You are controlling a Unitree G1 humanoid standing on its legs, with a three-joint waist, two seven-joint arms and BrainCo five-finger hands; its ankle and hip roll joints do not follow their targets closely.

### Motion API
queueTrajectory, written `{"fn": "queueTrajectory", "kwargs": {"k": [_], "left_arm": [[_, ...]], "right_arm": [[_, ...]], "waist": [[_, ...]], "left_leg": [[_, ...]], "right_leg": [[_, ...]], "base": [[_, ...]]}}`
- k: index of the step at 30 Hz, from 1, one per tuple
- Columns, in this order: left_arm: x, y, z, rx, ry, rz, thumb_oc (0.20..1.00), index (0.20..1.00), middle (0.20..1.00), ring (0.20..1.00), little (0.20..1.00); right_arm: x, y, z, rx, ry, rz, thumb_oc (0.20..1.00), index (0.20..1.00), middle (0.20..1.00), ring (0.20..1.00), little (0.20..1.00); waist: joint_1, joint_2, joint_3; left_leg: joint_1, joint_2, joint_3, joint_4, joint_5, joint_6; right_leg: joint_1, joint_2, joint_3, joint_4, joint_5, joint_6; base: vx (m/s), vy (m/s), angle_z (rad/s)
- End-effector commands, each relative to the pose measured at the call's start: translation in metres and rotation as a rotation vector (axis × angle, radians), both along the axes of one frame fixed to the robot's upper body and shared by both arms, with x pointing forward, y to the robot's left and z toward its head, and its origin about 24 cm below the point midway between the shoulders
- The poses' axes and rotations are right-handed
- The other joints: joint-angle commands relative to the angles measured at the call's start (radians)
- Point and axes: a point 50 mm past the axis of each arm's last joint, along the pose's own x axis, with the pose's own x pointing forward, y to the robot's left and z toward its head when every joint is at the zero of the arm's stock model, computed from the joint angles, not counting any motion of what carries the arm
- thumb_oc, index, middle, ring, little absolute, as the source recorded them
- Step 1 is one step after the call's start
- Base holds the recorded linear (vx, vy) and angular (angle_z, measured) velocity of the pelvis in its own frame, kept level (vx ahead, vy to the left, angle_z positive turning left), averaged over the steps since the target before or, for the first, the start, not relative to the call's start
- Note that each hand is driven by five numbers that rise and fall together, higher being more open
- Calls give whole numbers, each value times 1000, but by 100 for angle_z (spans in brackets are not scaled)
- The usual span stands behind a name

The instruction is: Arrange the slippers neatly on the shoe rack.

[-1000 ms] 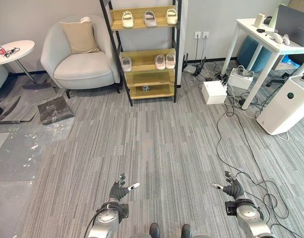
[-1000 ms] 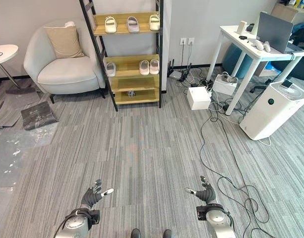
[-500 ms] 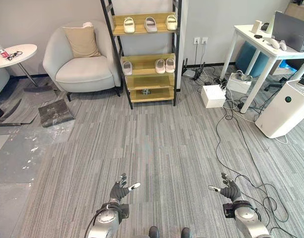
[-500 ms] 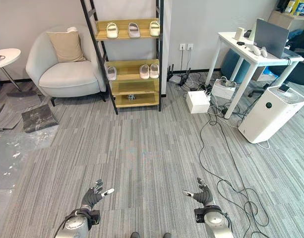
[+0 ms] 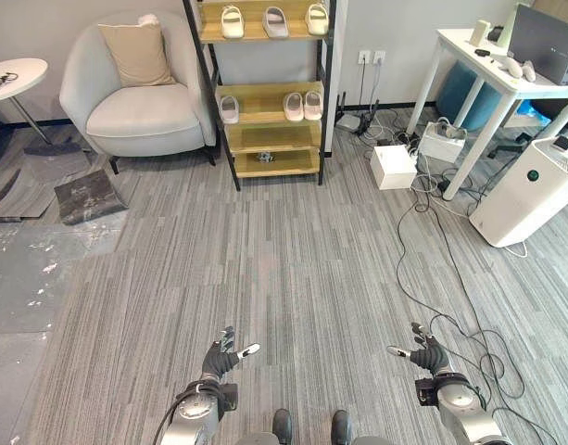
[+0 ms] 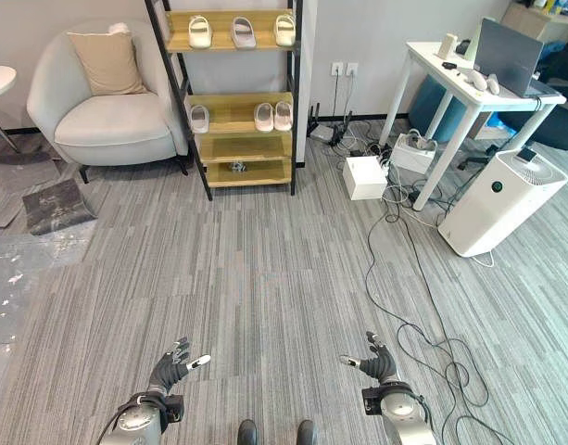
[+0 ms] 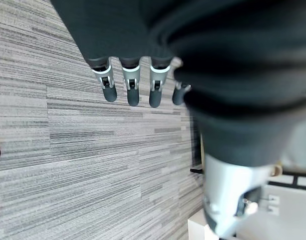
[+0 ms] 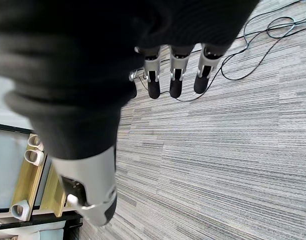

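A wooden shoe rack (image 5: 270, 139) with a black frame stands against the far wall. Three pale slippers (image 5: 271, 20) lie in a row on its top shelf. On the middle shelf one slipper (image 5: 229, 108) sits at the left and a pair (image 5: 302, 106) at the right. A small dark object (image 5: 266, 158) rests on the lower shelf. My left hand (image 5: 222, 357) and right hand (image 5: 425, 352) hang low over the carpet, far from the rack, both open and holding nothing.
A grey armchair (image 5: 135, 102) with a beige cushion stands left of the rack. A white table (image 5: 492, 69), white boxes (image 5: 393, 167), an air purifier (image 5: 529, 190) and loose cables (image 5: 450, 269) crowd the right side. Dark floor tiles (image 5: 89, 197) lie at the left.
The whole picture has shifted, with the rack now higher in view, so the camera moved. Both hands stay open in much the same pose.
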Motion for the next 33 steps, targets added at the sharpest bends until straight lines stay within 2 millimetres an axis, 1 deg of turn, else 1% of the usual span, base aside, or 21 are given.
{"fn": "queueTrajectory", "kwargs": {"k": [1,3,4,5,7,9,10,11,12,13,16,19,20,23,24,26,28,30,31,32,33], "left_arm": [[32,7,27,61,-159,-27,1000,1000,1000,1000,1000],[32,8,27,67,-163,-36,1000,1000,1000,1000,1000],[32,8,28,67,-163,-36,1000,1000,1000,1000,1000],[30,8,26,72,-154,-43,1000,1000,1000,1000,1000],[30,11,26,75,-151,-35,1000,1000,1000,1000,1000],[29,14,25,75,-144,-23,1000,1000,1000,1000,1000],[29,14,25,74,-144,-23,1000,1000,1000,1000,1000],[31,17,27,80,-150,-14,1000,1000,1000,1000,1000],[31,17,27,80,-150,-14,1000,1000,1000,1000,1000],[31,20,26,87,-145,-3,1000,1000,1000,1000,1000],[29,20,22,51,-129,39,1000,1000,1000,1000,1000],[24,19,12,-14,-92,112,1000,1000,1000,1000,1000],[23,17,12,-35,-92,127,1000,1000,1000,1000,1000],[21,13,9,-102,-93,180,1000,1000,1000,1000,1000],[25,11,11,-109,-105,174,1000,1000,1000,1000,1000],[31,10,15,-105,-122,162,1000,1000,1000,1000,1000],[31,10,14,-106,-112,160,1000,1000,1000,1000,1000],[31,9,13,-96,-106,147,1000,1000,1000,1000,1000],[30,10,13,-90,-99,146,1000,1000,1000,1000,1000],[29,11,11,-84,-89,147,1000,1000,1000,1000,1000],[27,11,10,-79,-83,147,1000,1000,1000,1000,1000]], "right_arm": [[36,17,26,29,-160,43,1000,1000,1000,1000,1000],[38,18,29,26,-176,47,1000,1000,1000,1000,1000],[38,18,29,26,-176,47,1000,1000,1000,1000,1000],[37,19,29,30,-179,51,1000,1000,1000,1000,1000],[36,16,30,26,-179,48,1000,1000,1000,1000,1000],[39,12,34,20,-199,40,1000,1000,1000,1000,1000],[39,12,34,20,-199,40,1000,1000,1000,1000,1000],[41,10,37,16,-213,35,1000,1000,1000,1000,1000],[41,10,37,16,-213,35,1000,1000,1000,1000,1000],[40,7,38,7,-218,27,1000,1000,1000,1000,1000],[34,2,36,-1,-210,14,1000,1000,1000,1000,1000],[22,-6,32,-8,-187,0,1000,1000,1000,1000,1000],[19,-9,30,-13,-178,-5,1000,1000,1000,1000,1000],[16,-16,33,-7,-187,-21,1000,1000,1000,1000,1000],[17,-17,36,-5,-202,-26,1000,1000,1000,1000,1000],[20,-22,40,-6,-219,-41,1000,1000,1000,1000,1000],[21,-22,41,-2,-223,-47,1000,1000,1000,1000,1000],[23,-20,41,5,-228,-45,1000,1000,1000,1000,1000],[24,-19,43,6,-235,-43,1000,1000,1000,1000,1000],[24,-17,42,5,-233,-41,1000,1000,1000,1000,1000],[24,-15,41,4,-231,-35,1000,1000,1000,1000,1000]], "waist": [[9,-33,57],[6,-27,78],[7,-28,78],[6,-24,91],[0,-25,102],[-19,-33,117],[-20,-30,119],[-35,-38,123],[-37,-36,124],[-52,-42,115],[-71,-41,105],[-92,-31,63],[-94,-25,57],[-88,-5,65],[-84,-14,73],[-70,-23,93],[-56,-32,102],[-35,-50,110],[-26,-58,111],[-20,-61,103],[-9,-56,100]], "left_leg": [[14,-9,-79,44,-143,4],[30,-24,-75,46,-150,23],[30,-25,-73,46,-150,24],[51,-26,-77,47,-165,28],[79,-26,-80,37,-176,24],[125,-33,-94,18,-196,19],[128,-30,-96,16,-198,18],[158,-35,-105,8,-216,13],[160,-33,-106,7,-216,12],[191,-29,-113,8,-236,4],[215,-22,-132,24,-261,-7],[250,1,-151,71,-301,-33],[245,9,-156,108,-289,-44],[168,6,-161,333,-171,-107],[112,-10,-168,428,-125,-126],[41,-29,-173,542,-71,-154],[-28,-23,-141,560,-69,-146],[-122,-20,-98,516,-119,-116],[-147,-7,-78,448,-153,-98],[-171,10,-79,363,-157,-86],[-186,34,-89,266,-117,-87]], "right_leg": [[-76,-160,49,222,-112,145],[-127,-179,57,346,-63,154],[-130,-180,59,350,-65,155],[-176,-181,64,441,-53,139],[-224,-176,30,394,-53,130],[-264,-163,-23,263,-8,135],[-258,-160,-27,259,-7,134],[-286,-143,-59,170,29,145],[-282,-141,-62,167,30,145],[-294,-123,-90,107,48,146],[-287,-107,-86,100,43,134],[-252,-77,-82,113,4,92],[-238,-69,-86,119,-8,82],[-174,-46,-92,124,-48,47],[-154,-52,-87,120,-60,36],[-123,-56,-78,127,-87,15],[-83,-61,-77,113,-108,7],[-37,-73,-75,92,-130,13],[-15,-74,-71,79,-143,19],[1,-72,-68,67,-151,27],[24,-65,-62,57,-160,34]], "base": [[-39,226,-34],[11,177,-27],[82,149,-5],[140,108,-5],[231,68,-2],[262,-29,5],[291,-52,8],[199,-36,13],[413,-82,13],[232,-51,11],[319,-89,24],[419,-148,64],[417,-144,46],[292,-118,14],[244,-125,5],[240,-124,-15],[263,-102,-8],[317,-72,19],[375,-20,12],[402,36,1],[286,36,-14]]}}
